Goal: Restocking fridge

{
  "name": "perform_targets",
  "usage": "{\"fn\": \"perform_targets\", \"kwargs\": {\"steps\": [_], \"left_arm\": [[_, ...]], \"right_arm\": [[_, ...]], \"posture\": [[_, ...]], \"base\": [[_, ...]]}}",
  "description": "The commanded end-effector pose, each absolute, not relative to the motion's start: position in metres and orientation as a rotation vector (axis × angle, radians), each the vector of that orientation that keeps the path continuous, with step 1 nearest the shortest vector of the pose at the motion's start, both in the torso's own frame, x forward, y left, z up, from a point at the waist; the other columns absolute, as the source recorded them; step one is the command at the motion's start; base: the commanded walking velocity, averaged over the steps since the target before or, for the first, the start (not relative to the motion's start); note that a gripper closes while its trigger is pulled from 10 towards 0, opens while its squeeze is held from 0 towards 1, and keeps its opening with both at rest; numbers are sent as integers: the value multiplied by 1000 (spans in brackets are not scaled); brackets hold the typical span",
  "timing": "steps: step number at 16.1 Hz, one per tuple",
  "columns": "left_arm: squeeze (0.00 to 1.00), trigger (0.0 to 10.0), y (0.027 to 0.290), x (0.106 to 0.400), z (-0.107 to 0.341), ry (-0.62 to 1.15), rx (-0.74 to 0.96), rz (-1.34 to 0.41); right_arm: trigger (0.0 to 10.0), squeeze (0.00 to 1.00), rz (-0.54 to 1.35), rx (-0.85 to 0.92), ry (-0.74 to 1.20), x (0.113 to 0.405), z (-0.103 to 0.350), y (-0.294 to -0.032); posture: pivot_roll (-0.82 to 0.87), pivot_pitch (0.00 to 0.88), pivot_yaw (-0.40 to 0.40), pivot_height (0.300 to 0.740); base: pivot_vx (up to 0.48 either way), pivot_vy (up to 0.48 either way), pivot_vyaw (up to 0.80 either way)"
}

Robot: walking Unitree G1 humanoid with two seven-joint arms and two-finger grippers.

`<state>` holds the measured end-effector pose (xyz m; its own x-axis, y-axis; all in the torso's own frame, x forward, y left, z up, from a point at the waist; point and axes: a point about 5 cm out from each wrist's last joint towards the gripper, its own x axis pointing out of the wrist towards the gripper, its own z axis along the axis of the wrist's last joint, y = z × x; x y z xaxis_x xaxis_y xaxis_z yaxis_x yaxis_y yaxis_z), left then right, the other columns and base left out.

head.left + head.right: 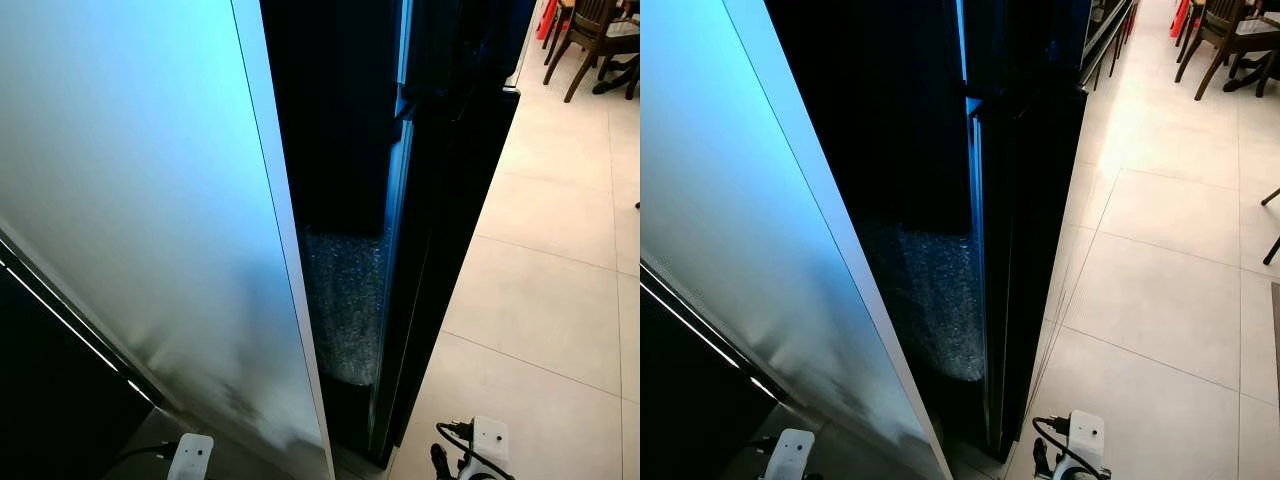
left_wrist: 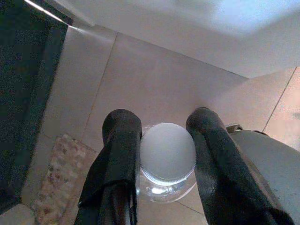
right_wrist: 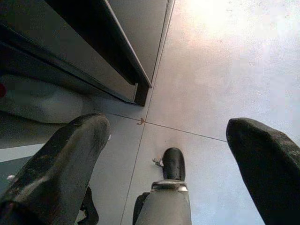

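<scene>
Left wrist view: left hand (image 2: pixel 164 159) grips a white-capped bottle (image 2: pixel 167 161) between its fingers; right hand (image 3: pixel 168 154) spread wide.

A home, most likely its kitchen and dining area: a tall black fridge (image 1: pixel 1030 250) stands on a pale tiled floor (image 1: pixel 540 300), its white door (image 1: pixel 150 220) swung open beside it, and wooden dining chairs (image 1: pixel 590 35) stand well beyond the fridge.

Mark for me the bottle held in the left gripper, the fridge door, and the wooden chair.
bottle (image 2: pixel 167 151), left wrist view, on its white cap between the two black fingers.
fridge door (image 1: pixel 130 200), left eye view, on its pale frosted face.
wooden chair (image 1: pixel 1225 28), right eye view, on its backrest.
</scene>
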<state>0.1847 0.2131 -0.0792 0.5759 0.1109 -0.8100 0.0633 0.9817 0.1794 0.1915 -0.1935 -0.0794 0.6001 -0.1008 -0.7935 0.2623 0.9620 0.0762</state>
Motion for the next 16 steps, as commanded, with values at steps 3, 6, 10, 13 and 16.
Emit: {"fn": "perform_targets", "kwargs": {"steps": [3, 6, 10, 13, 16], "left_arm": [[0, 10000, 213, 182, -81, 962, 171, 42], [0, 10000, 213, 182, -81, 961, 166, 44], [0, 10000, 213, 181, -81, 961, 163, 48], [0, 10000, 214, 181, -81, 960, 164, 49], [0, 10000, 214, 182, -80, 958, 166, 48]], "right_arm": [[10000, 0, -209, 189, 906, 191, -80, -192], [10000, 0, -207, 187, 910, 190, -80, -192], [10000, 0, -209, 190, 910, 190, -80, -191], [10000, 0, -214, 197, 904, 190, -80, -190], [10000, 0, -217, 202, 899, 191, -80, -190]], "posture": [[56, 0, 53, 740], [60, 0, 53, 740], [61, 0, 58, 740], [61, 0, 60, 740], [59, 0, 62, 740]], "base": [[0, 0, 0], [0, 0, 0], [-66, 0, 0], [-270, 0, 0], [-299, 0, 0]]}}
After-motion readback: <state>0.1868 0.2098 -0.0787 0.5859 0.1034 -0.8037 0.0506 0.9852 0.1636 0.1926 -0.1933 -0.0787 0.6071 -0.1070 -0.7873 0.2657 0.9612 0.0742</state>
